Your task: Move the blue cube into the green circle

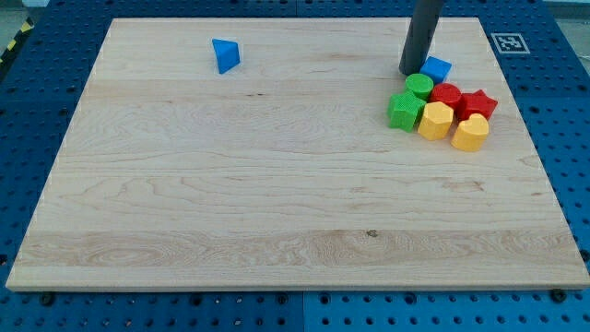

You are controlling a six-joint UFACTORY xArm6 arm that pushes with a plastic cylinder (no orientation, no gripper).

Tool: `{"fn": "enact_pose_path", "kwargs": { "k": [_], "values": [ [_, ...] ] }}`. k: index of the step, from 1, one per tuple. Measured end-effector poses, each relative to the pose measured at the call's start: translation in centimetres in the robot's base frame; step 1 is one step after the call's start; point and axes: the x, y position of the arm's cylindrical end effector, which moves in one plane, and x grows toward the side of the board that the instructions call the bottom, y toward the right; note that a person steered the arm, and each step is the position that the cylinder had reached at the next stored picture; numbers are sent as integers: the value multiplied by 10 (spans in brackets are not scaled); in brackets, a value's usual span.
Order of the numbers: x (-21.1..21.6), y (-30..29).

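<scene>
My tip (411,72) rests on the counter (277,184) at the far right, just left of the blue cube (436,68), touching or nearly so. The green cylinder (419,87) sits just nearer, heading a cluster. The rod has no hand.
</scene>
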Motion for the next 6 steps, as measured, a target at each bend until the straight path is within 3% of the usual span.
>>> {"fn": "enact_pose_path", "kwargs": {
  "k": [1,2,4,6],
  "values": [
    [-7,0],
    [-45,35],
    [-25,70],
    [-10,40]
  ]
}}
